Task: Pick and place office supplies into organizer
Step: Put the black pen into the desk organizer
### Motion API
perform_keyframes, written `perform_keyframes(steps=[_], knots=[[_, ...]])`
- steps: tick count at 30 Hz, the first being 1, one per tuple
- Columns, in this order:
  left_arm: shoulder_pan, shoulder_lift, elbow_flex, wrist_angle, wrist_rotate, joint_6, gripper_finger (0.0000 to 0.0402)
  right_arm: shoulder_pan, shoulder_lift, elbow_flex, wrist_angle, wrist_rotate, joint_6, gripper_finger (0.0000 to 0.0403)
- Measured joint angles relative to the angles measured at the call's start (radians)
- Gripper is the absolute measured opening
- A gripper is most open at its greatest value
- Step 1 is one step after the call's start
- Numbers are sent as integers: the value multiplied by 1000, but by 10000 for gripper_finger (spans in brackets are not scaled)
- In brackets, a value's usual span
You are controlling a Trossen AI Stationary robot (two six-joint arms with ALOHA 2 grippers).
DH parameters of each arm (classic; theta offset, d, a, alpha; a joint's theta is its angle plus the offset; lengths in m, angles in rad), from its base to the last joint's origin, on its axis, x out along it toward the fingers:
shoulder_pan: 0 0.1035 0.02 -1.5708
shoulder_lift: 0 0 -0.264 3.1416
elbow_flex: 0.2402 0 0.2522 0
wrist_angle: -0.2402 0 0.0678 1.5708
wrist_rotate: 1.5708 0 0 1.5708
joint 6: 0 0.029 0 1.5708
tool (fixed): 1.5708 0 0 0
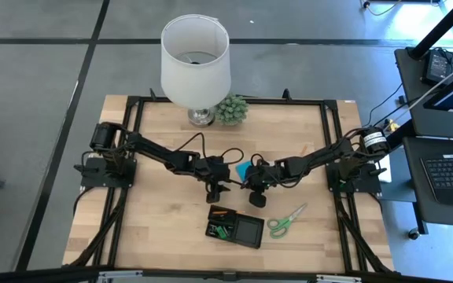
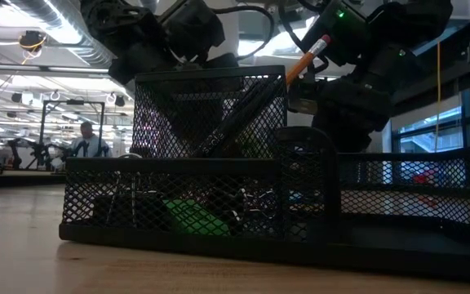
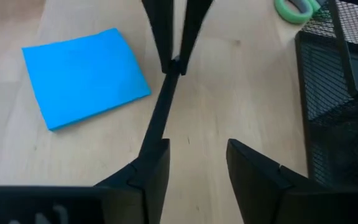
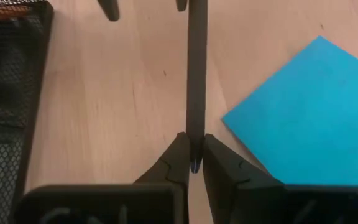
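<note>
Your right gripper (image 4: 194, 163): arm stretched to the tabletop (image 1: 156, 220) centre, jaws clenched on one end of a black pen (image 4: 196, 74) held level above the wood. Your left gripper (image 3: 194, 162): arm reaching in from the opposite side, jaws released, the pen's other end at one finger, not between them. Blue sticky-note pad (image 3: 82, 74): flat, just beside both. Organizer (image 1: 234, 226): near the front edge, pencils standing inside. Green-handled scissors (image 1: 287, 220): beside it.
</note>
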Motion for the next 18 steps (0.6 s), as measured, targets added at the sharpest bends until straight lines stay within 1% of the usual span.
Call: perform_keyframes(steps=[6,15,18], knots=[[0,0,0,0,-9,0,113,1,0,0,0,-4,-3,31],[1,0,0,0,-12,0,13,1,0,0,0,-8,-5,31],[1,0,0,0,-12,0,4,2,0,0,0,-11,-20,36]])
